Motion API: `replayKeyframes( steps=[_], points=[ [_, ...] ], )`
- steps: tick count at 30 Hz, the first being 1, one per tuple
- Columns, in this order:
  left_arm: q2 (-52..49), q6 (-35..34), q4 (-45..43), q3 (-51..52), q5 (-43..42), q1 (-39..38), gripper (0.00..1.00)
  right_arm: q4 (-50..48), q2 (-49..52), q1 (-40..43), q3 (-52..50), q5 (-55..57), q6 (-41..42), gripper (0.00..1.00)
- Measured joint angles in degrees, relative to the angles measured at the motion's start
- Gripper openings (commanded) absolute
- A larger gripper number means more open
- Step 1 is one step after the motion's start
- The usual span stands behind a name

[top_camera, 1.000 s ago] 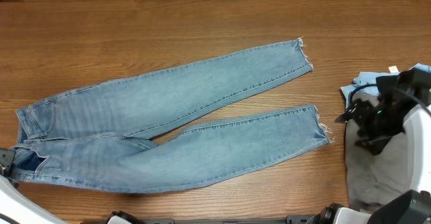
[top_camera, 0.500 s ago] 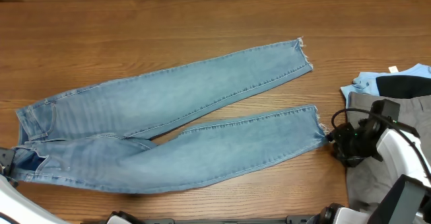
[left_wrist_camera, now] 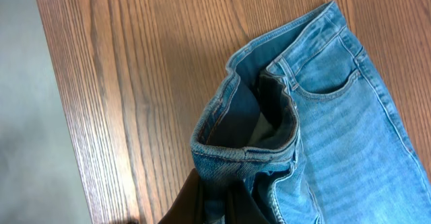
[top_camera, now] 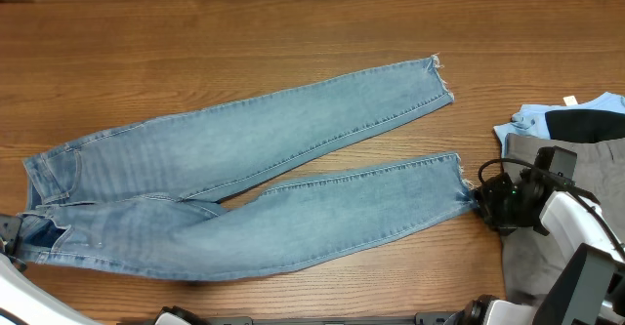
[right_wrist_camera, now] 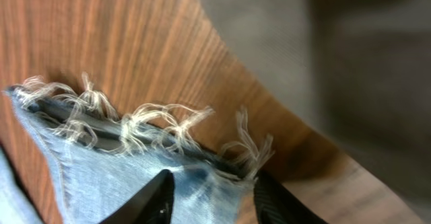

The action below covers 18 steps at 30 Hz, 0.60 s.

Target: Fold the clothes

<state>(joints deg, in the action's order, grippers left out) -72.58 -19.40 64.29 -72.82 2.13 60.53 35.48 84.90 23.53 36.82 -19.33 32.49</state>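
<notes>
Opening grasp of the first fold, judging by the layout: jeans (top_camera: 244, 183) laid out across the tabletop (top_camera: 293, 42), waist lifted at the left edge close to the near-left corner, two legs fanned out toward the right edge with a wedge of bare wood between. Right claw (top_camera: 485, 200) down at the frayed hem of the nearer leg, jaws apart and straddling the denim (in the wrist view, a dark finger on either side of the fringe, cloth between, not pinched). Left claw (left_wrist_camera: 209, 207) high above the table at the waistband, clamped on the band, holding it up. Next, probably: close on the hem, lift just clear of the wood, then carry leftward toward the waist, or across onto the farther leg. Plenty of open wood along the far edge and between the legs. Tighter on the right: grey trousers (top_camera: 547, 257), a black garment (top_camera: 586, 125) and a pale-blue garment (top_camera: 522, 120) heaped just beside the hem, easy to snag. Little margin at the left edge too, with the waistband near it.
</notes>
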Motion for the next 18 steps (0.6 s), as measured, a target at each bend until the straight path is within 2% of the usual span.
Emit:
replayKeyframes(
  steps=[4,7,9,10,15,18],
  points=[
    [0.0,0.0,0.0,0.0,0.0,0.0,0.04,-1.2,0.6,0.0,0.0,-1.1,0.2,0.33],
    [0.0,0.0,0.0,0.0,0.0,0.0,0.04,-0.4,0.8,0.0,0.0,-1.3,-0.5,0.18],
    [0.0,0.0,0.0,0.0,0.0,0.0,0.04,0.4,1.0,0.0,-0.1,-1.3,-1.3,0.13],
    [0.0,0.0,0.0,0.0,-0.1,0.0,0.04,0.6,1.0,0.0,-0.2,-1.2,-1.6,0.05],
    [0.0,0.0,0.0,0.0,-0.2,0.0,0.04,1.9,1.2,0.0,-0.1,-1.0,-2.8,0.04],
    [0.0,0.0,0.0,0.0,-0.2,0.0,0.04,8.7,1.2,0.0,1.5,-0.5,-3.7,0.04]
  ],
)
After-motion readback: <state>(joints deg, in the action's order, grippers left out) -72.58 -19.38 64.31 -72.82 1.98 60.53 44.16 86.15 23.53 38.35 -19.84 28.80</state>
